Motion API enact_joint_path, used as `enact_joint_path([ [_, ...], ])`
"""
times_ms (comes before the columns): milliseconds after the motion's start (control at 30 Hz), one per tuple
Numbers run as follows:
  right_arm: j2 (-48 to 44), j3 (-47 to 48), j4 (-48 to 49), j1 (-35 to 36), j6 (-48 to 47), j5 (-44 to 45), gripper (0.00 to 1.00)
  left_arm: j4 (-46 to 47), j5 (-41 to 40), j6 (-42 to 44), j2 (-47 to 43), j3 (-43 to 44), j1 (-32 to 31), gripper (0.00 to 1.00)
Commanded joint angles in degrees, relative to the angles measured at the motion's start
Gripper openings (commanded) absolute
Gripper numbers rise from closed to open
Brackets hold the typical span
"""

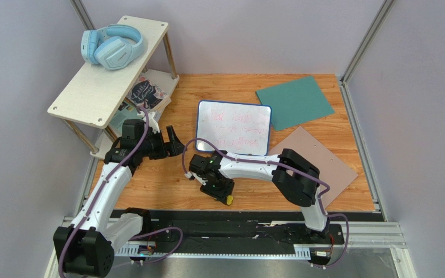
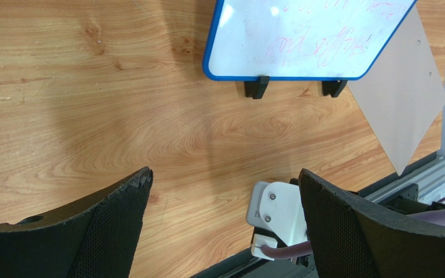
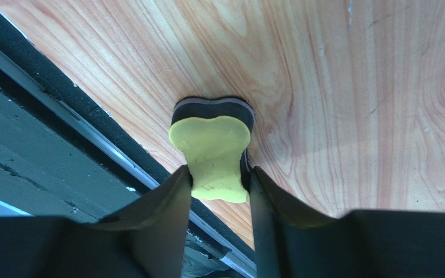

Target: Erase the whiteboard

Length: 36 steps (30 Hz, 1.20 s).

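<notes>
R tool [image 3: 219, 172] clamped on yellow eraser [image 3: 210, 139], L tool [image 2: 225, 174] wide apart near whiteboard [image 1: 234, 127], teal sheet [image 1: 294, 101] beside it.

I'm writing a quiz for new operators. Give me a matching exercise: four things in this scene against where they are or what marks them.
Things:
1 headphones
2 whiteboard
3 yellow eraser
4 teal sheet

Descriptions:
A between the right gripper's fingers
B on top of the shelf
C pink scribbles on it
D flat at the table's far right

Pairs: 1-B, 2-C, 3-A, 4-D
</notes>
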Motion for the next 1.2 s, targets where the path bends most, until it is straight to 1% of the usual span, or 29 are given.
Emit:
enact_joint_path([
  [0, 2.2, 3.0, -1.0, 0.5, 0.5, 1.9, 0.33, -0.1, 1.0, 0.1, -0.5, 0.4, 0.2, 0.99],
  [33, 2.2, 3.1, -1.1, 0.4, 0.5, 2.0, 0.24, -0.3, 0.9, 0.1, -0.7, 0.4, 0.2, 0.99],
  [133, 1.7, 2.8, -1.0, 0.4, 1.2, 3.2, 0.14, -0.3, 0.6, 0.2, -1.1, 0.2, 0.2, 0.99],
  [333, -2.8, 1.4, -0.3, -0.1, 3.6, 8.0, 0.05, 0.7, 0.4, 0.0, -2.1, -0.1, 0.2, 0.99],
  [533, -7.8, 0.1, -0.1, -3.4, 6.3, 11.1, 0.03, 6.1, 4.3, -1.4, -1.4, -0.8, 0.2, 0.99],
  [667, -12.9, -0.2, 0.7, -7.3, 7.3, 13.0, 0.03, 11.5, 7.5, -2.7, 3.1, -1.6, 0.2, 0.99],
  [733, -14.8, -0.3, 1.7, -8.7, 7.7, 14.8, 0.02, 16.6, 8.6, -3.8, 4.7, -2.0, 0.2, 0.98],
  [833, -18.0, 0.0, 3.4, -13.1, 8.8, 16.7, 0.01, 24.8, 10.0, -7.4, 9.0, -2.3, 0.2, 0.97],
  [867, -18.7, 0.2, 3.9, -14.3, 9.1, 16.7, 0.01, 27.2, 11.0, -8.8, 11.7, -1.9, 0.2, 0.96],
  [933, -20.8, 0.3, 6.0, -18.2, 9.8, 14.8, 0.01, 32.1, 11.7, -9.3, 14.8, -0.5, 0.1, 0.93],
  [1000, -22.1, 0.4, 7.7, -21.1, 10.4, 11.1, 0.01, 35.7, 12.7, -9.1, 19.3, 1.8, 0.1, 0.92],
  [1033, -22.2, 0.5, 9.2, -23.8, 10.5, 9.6, 0.01, 36.3, 12.9, -8.8, 21.0, 2.9, 0.1, 0.92],
  [1067, -22.2, 1.1, 9.9, -25.0, 10.8, 8.3, 0.01, 36.6, 12.8, -8.3, 24.1, 5.4, 0.1, 0.92],
  [1167, -21.3, 2.1, 12.0, -28.4, 11.6, 4.7, 0.01, 37.3, 12.2, -6.9, 29.8, 9.7, 0.1, 0.91],
])
